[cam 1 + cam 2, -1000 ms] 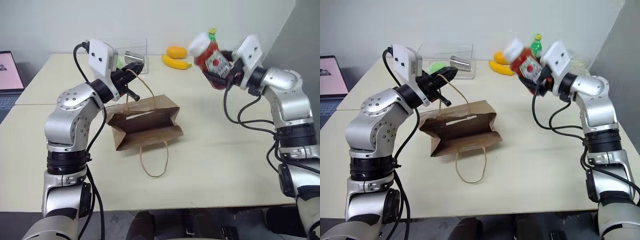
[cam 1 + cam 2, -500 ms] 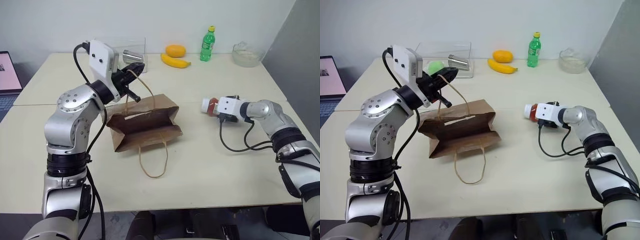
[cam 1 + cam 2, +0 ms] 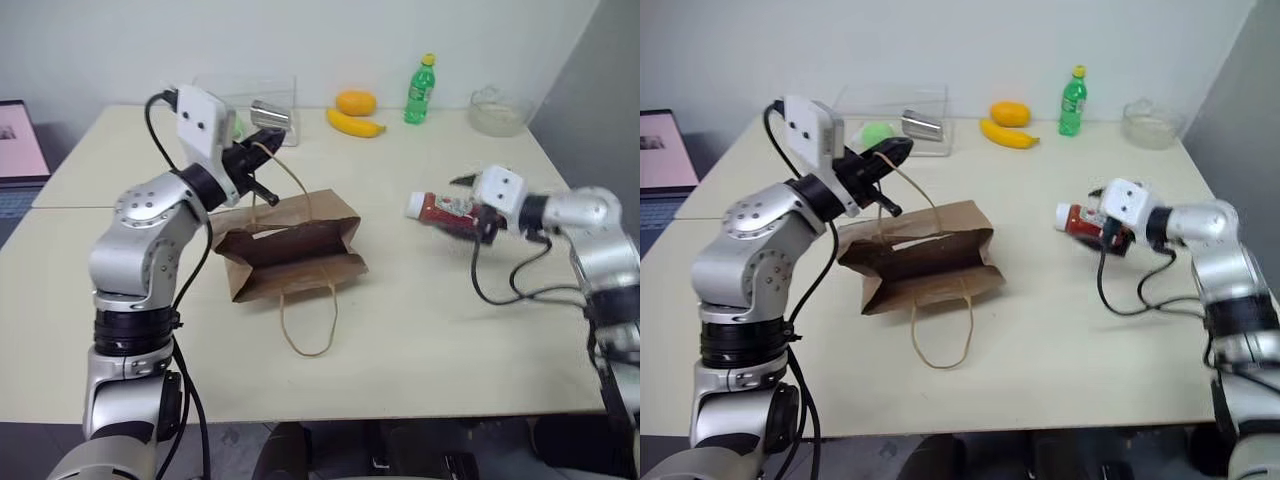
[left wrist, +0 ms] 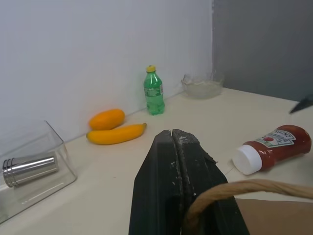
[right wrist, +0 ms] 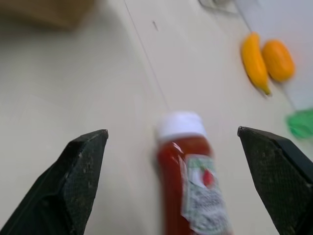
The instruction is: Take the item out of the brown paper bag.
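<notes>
Fingers of the right gripper point(image 5: 182, 181) stand wide apart, above the ketchup bottle point(image 3: 448, 207), and they touch nothing: the bottle lies free on the table point(image 3: 420, 320) below them. Fingers of the left gripper point(image 4: 177, 152) are pressed fully together on a string handle point(image 3: 285, 170) of the brown paper bag point(image 3: 290, 245), which they hold up while the bag itself rests on the table.

The bottle is already outside the bag, well apart from it on the robot's right side. It lies on its side. Its long axis runs nearly across the table, along the line in which the right gripper points. The white cap point(image 3: 416, 206) points toward the bag and away from the right wrist, and the red base is nearest to that gripper. The right arm is therefore much the nearer one; the left is busy with the handle.

I judge that the task is nearly done. What remains is for the right gripper to draw further away from the bottle.
</notes>
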Robot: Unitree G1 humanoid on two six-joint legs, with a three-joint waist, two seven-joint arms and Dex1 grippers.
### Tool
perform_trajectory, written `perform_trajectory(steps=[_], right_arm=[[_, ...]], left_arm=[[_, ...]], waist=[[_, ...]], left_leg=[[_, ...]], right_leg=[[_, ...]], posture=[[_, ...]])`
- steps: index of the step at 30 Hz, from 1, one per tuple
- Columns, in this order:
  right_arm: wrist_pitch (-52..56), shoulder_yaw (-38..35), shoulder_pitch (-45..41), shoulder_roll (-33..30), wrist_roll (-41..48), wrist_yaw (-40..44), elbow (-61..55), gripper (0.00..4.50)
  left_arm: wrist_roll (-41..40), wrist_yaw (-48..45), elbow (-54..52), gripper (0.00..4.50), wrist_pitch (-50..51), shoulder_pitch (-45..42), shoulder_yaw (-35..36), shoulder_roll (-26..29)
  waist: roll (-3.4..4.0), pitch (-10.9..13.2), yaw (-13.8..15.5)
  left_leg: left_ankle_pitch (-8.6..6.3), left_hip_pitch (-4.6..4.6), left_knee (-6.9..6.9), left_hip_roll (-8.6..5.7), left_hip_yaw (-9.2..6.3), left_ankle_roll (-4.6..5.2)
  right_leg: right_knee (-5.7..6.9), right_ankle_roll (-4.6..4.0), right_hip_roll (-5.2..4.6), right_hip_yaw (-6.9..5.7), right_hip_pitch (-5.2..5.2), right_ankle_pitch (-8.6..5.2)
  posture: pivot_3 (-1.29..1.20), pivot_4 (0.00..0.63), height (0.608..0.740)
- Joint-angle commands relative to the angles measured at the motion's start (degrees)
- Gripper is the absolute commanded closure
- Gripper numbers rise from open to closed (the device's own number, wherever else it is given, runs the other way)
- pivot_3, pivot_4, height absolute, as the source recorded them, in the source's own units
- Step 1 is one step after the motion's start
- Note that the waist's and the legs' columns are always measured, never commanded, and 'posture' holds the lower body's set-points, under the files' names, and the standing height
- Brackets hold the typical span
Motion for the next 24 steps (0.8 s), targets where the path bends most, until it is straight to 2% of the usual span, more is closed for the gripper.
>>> perform_trajectory(steps=[1,5,10,13,20,24], right_arm=[[14.12,-4.30,7.37,3.21,11.81,-4.99,-21.27,0.04],[23.02,-4.31,13.46,8.86,16.75,-13.19,-33.53,0.04],[25.73,-0.26,13.72,15.19,16.93,-19.68,-37.75,0.04],[24.07,3.08,12.40,13.26,13.91,-17.31,-36.76,0.00],[20.77,6.14,11.96,13.25,10.85,-16.79,-33.71,0.00],[20.07,7.01,11.04,14.16,10.19,-16.58,-32.79,0.00]], left_arm=[[2.24,1.15,1.16,4.50,-2.75,-1.65,0.97,0.98],[4.67,2.80,4.92,4.50,-4.27,-3.48,1.13,1.23],[7.10,5.10,11.18,4.50,-3.79,-6.47,1.47,1.65],[7.31,4.53,12.99,3.93,-4.44,-7.04,1.63,2.15],[9.26,4.48,17.08,1.85,-6.46,-8.76,1.98,4.74],[9.02,3.79,15.67,0.69,-4.86,-7.16,2.07,6.29]], waist=[[0.01,0.01,-0.03],[0.04,0.03,-0.09],[0.01,0.00,-0.16],[0.01,0.01,-0.24],[0.01,0.01,-0.17],[0.01,0.01,-0.18]], left_leg=[[0.00,0.02,0.00,0.01,-0.03,0.00],[-0.03,0.18,0.04,-0.01,-0.04,0.05],[-0.03,0.41,0.03,-0.28,0.02,0.06],[-0.02,0.40,0.01,-0.31,0.05,0.06],[-0.02,0.26,0.01,-0.30,0.01,0.06],[-0.03,0.27,0.01,-0.29,0.03,0.07]], right_leg=[[0.03,0.00,0.00,-0.01,0.01,0.00],[0.07,0.23,0.07,0.03,0.07,-0.12],[0.09,0.34,0.19,0.12,0.24,-0.04],[0.09,0.35,0.20,0.16,0.18,-0.04],[0.02,0.34,0.19,0.11,0.11,-0.04],[0.02,0.35,0.18,0.13,0.11,-0.04]], posture=[[0.00,0.150,0.740],[0.00,0.150,0.740],[0.00,0.150,0.740],[0.00,0.150,0.740],[0.00,0.150,0.740],[0.00,0.150,0.740]])
